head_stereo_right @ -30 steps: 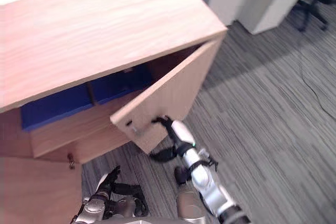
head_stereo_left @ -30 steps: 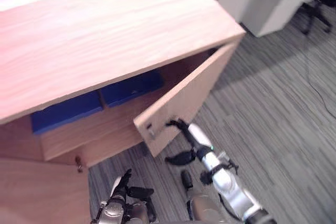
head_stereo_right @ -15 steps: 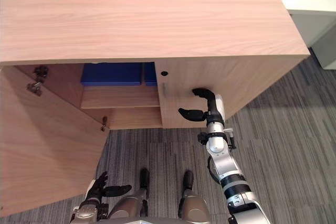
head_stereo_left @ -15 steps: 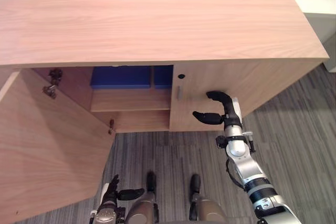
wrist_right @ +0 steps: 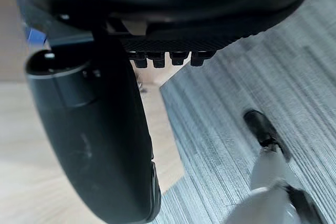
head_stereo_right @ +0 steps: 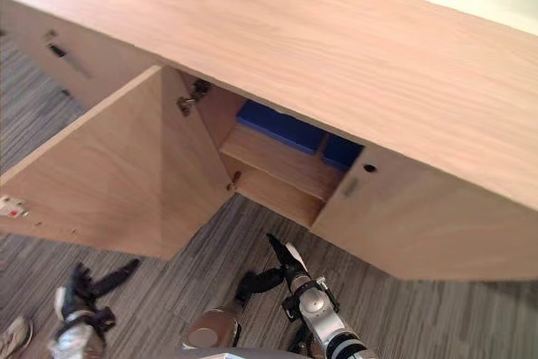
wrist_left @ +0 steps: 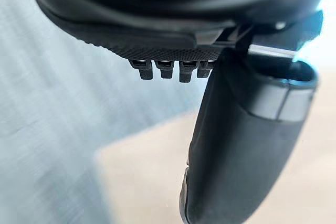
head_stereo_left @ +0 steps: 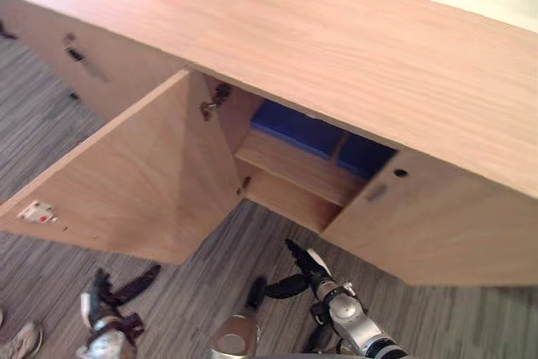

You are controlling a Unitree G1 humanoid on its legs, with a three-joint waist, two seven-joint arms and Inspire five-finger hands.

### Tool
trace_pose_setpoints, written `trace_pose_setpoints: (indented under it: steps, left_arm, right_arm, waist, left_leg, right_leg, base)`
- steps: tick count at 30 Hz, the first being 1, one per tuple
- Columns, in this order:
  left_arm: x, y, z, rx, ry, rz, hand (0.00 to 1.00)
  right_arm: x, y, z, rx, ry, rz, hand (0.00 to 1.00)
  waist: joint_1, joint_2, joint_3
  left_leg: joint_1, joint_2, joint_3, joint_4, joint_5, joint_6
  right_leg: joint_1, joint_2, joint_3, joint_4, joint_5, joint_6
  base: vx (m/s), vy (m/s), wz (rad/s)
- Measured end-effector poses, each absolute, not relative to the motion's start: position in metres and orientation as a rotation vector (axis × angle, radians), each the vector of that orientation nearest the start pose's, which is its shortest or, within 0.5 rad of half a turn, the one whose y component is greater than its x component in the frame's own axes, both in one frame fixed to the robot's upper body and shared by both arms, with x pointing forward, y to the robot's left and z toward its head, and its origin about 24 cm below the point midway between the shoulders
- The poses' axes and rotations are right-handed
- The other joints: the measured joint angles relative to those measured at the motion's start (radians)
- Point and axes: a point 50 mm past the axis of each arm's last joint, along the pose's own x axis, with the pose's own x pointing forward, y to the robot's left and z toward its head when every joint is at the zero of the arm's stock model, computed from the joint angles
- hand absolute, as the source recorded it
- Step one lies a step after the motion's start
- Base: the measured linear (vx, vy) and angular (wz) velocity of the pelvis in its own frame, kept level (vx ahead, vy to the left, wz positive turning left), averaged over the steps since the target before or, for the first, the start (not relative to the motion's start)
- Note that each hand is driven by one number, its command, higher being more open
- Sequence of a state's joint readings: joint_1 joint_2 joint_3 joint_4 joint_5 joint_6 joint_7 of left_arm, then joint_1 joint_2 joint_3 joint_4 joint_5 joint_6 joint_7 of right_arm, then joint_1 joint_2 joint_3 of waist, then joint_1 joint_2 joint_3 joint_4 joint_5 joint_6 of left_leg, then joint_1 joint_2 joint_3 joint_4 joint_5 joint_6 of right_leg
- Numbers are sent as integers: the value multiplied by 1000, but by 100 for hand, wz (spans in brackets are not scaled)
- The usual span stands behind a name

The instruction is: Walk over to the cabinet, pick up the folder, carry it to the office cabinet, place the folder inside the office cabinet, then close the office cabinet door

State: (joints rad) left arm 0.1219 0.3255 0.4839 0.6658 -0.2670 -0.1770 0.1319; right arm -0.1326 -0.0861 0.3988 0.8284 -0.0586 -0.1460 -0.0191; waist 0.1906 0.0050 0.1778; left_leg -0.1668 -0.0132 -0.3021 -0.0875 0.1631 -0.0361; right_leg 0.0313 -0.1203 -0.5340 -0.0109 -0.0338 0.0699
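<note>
The wooden office cabinet [head_stereo_left: 336, 39] stands before me with its left door [head_stereo_left: 143, 174] swung wide open and its right door [head_stereo_left: 445, 224] shut. Blue folders [head_stereo_left: 298, 128] lie on the upper shelf inside, partly hidden behind the shut door. My right hand [head_stereo_left: 304, 265] hangs low over the carpet in front of the opening, open, touching nothing; its thumb [wrist_right: 94, 129] and fingers are straight. My left hand [head_stereo_left: 113, 292] is open too, low beside the open door's outer edge, its thumb [wrist_left: 241, 145] spread.
Grey striped carpet [head_stereo_left: 50, 124] runs around the cabinet. A second cabinet front with a metal handle [head_stereo_left: 84, 60] continues to the left. A person's shoe [head_stereo_left: 17, 344] shows at the lower left corner. The open door juts out over the floor.
The right door went from half open to shut under my right hand, which then came off it and dropped low. The camera has swung, so the whole picture shifted.
</note>
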Motion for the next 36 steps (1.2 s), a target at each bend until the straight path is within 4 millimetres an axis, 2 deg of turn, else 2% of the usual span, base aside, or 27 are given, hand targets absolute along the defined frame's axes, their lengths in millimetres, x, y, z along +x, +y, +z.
trace_pose_setpoints:
  steps: [3,5,8,12,14,17,20,26,28,30,32,33,34,35,36]
  left_arm:
    - [155,374,-18,91,299,792,100]
    - [172,386,11,156,200,772,100]
    - [197,389,48,253,80,698,100]
    - [211,378,65,286,2,621,100]
    - [212,377,66,290,-2,620,100]
    - [210,374,70,298,-25,609,100]
    - [195,364,62,261,-30,618,100]
    - [149,321,29,126,-5,615,100]
    - [137,295,14,72,39,566,100]
    - [130,278,1,41,93,518,100]
    - [114,246,-27,-18,239,418,100]
    - [113,242,-31,-23,257,403,100]
    - [108,223,-47,-34,348,311,100]
    - [108,219,-50,-35,363,290,100]
    - [111,201,-60,-32,413,196,100]
  right_arm:
    - [227,-112,-91,-343,518,344,100]
    - [233,-113,-87,-334,504,330,100]
    - [230,-115,-89,-327,515,327,100]
    - [213,-118,-100,-304,569,316,100]
    - [206,-122,-105,-290,598,305,100]
    - [194,-128,-112,-266,645,275,100]
    - [189,-137,-115,-249,667,231,100]
    - [177,-148,-122,-208,709,153,100]
    - [167,-153,-128,-183,750,107,100]
    - [161,-156,-131,-177,781,82,100]
    - [157,-157,-134,-166,799,58,100]
    - [157,-158,-134,-166,799,56,100]
    - [158,-158,-133,-165,796,46,100]
    - [159,-158,-133,-166,794,46,100]
    - [161,-157,-132,-164,788,43,100]
  waist:
    - [20,-8,1]
    - [24,-26,2]
    - [32,-54,5]
    - [27,-57,5]
    - [27,-60,4]
    - [29,-78,12]
    - [39,-88,8]
    - [36,-88,6]
    - [29,-85,5]
    - [26,-83,4]
    - [0,-75,5]
    - [-5,-74,5]
    - [-25,-66,5]
    - [-28,-64,5]
    - [-47,-61,6]
  left_leg:
    - [-2,-6,-27,0,1,-1]
    - [-10,-9,-49,0,5,-6]
    - [-13,-7,-61,-1,8,-11]
    - [-19,4,-51,-6,2,-21]
    - [-26,8,-45,-7,-4,-12]
    - [-27,16,-35,-7,-4,-11]
    - [-22,19,1,-6,8,-9]
    - [1,22,82,-6,-2,-2]
    - [-1,38,165,-6,-4,2]
    - [-1,40,190,-6,0,0]
    - [-7,41,237,-6,1,-2]
    - [-8,41,239,-6,2,-2]
    - [-18,40,268,-6,1,-2]
    - [-21,40,274,-6,1,-2]
    - [-35,41,295,-6,1,-2]
  right_leg:
    - [13,-1,-22,0,-3,0]
    - [15,1,-37,1,-13,1]
    - [12,2,-38,18,-34,5]
    - [-6,7,-21,31,-44,-1]
    - [-14,11,-15,32,-45,-3]
    - [-21,14,-8,40,-44,-3]
    - [-37,7,26,57,-41,2]
    - [-48,-7,92,68,-20,7]
    - [-54,-10,106,70,-23,5]
    - [-70,-13,126,82,-31,16]
    - [-106,-12,206,105,-32,21]
    - [-110,-12,212,106,-32,22]
    - [-135,-12,252,113,-31,25]
    - [-141,-12,260,114,-30,26]
    - [-169,-10,292,115,-28,30]
  base:
    - [23,8,33]
    - [-40,-5,31]
    - [-75,-20,14]
    - [-95,3,-7]
    - [-67,10,-8]
    - [-31,7,-7]
    - [3,33,-27]
    - [-61,64,-28]
    - [-126,55,-6]
    - [-113,46,-7]
    - [-130,63,-29]
    - [-114,61,-35]
    - [-68,41,-26]
    - [-88,52,-49]
    - [-72,34,-61]
